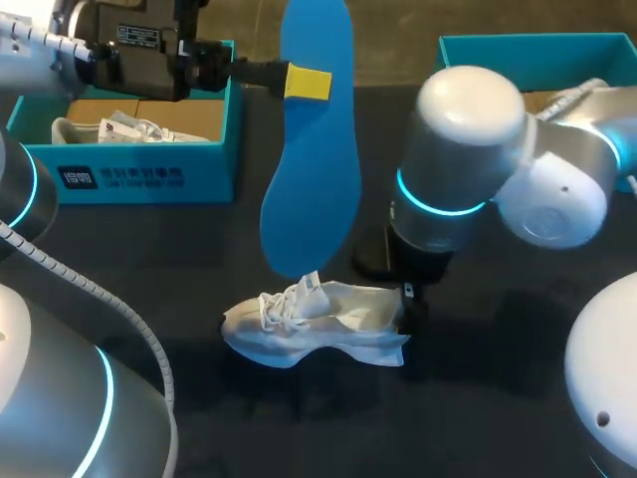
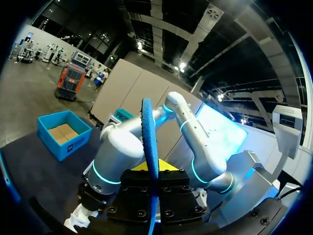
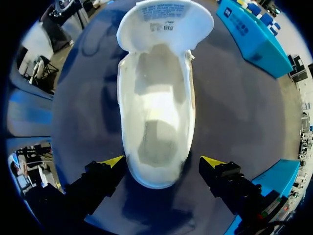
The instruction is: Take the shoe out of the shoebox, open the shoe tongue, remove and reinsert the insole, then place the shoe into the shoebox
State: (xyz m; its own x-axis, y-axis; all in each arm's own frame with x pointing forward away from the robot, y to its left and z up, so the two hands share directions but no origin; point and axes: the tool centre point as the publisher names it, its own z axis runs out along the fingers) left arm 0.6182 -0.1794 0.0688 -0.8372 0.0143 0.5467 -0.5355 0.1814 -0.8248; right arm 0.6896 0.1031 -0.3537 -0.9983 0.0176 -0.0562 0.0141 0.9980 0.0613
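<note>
The left gripper (image 1: 307, 83) is clamped on the blue insole (image 1: 314, 169) near its upper end, holding it well above the table (image 1: 498, 378). The insole hangs nearly upright, its lower tip just over the laces of the white sneaker (image 1: 318, 324). In the left wrist view the insole shows edge-on, pinched between the 2 fingers.

The sneaker stands upright on the table, out of the shoebox (image 1: 149, 174), which sits well apart at the far left with other white items inside. The tongue (image 3: 166, 19) is folded forward and the shoe's mouth gapes, the footbed bare.

The right gripper (image 3: 163, 164) straddles the heel with its fingers spread. One yellow tip looks to be just touching the heel's side and the other stands clear of it, so it grips nothing.

The insole looks thin, light and bendy. Held by 1 end, its free tip will likely sway and buckle if pushed against the shoe's inner wall, so a grip nearer the middle or heel end would steer it better. The sneaker seems soft and light and could slide or tip on the dark surface. Pinching the firmer heel from both sides should steady it while the insole goes in toe-first.
</note>
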